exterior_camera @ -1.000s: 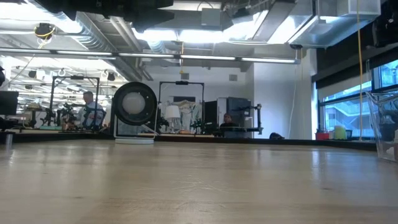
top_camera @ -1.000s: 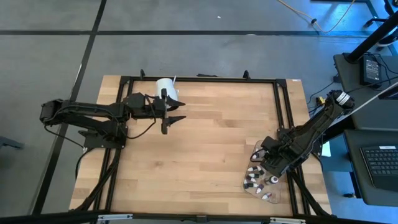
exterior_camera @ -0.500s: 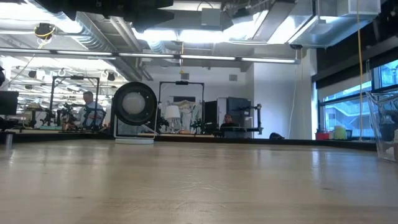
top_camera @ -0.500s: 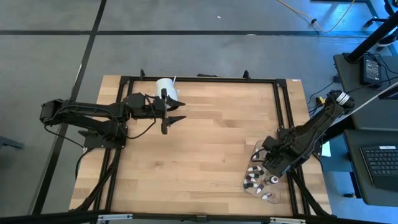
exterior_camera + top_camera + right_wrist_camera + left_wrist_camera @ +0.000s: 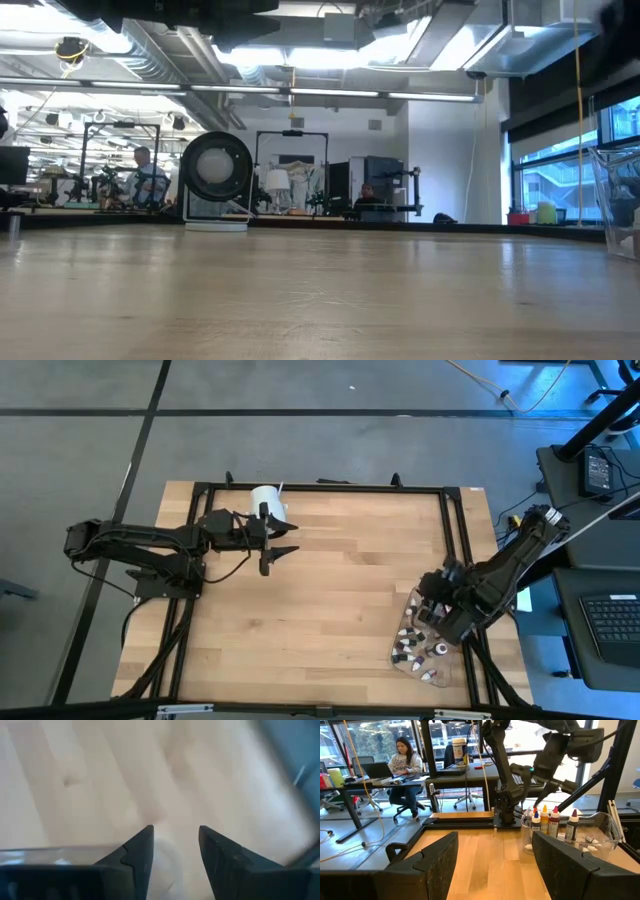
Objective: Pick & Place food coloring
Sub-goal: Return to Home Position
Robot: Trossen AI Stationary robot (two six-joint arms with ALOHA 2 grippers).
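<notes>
From my console, the food coloring [image 5: 412,648] sits gathered in the transparent bin [image 5: 606,827] at about 4 o'clock on the bench [image 5: 340,600]. The left wrist view shows several bottles standing upright in it and a few lying on its floor. I see none loose on the wood, so I judge the sorting done, with only parking the arms left.

The right gripper [image 5: 426,622] hangs just above the bin, jaws apart with nothing between them, which fits a release over the container. Pulling away, I would rise clear of the rim first so the light bin isn't dragged.

The left gripper [image 5: 288,537] waits at 11 o'clock above the wood, jaws wide apart and empty. It is well apart from the bin, so the two arms don't cross. The white cylinder [image 5: 266,498] stands near it at the bench's far edge and is no part of this job.
</notes>
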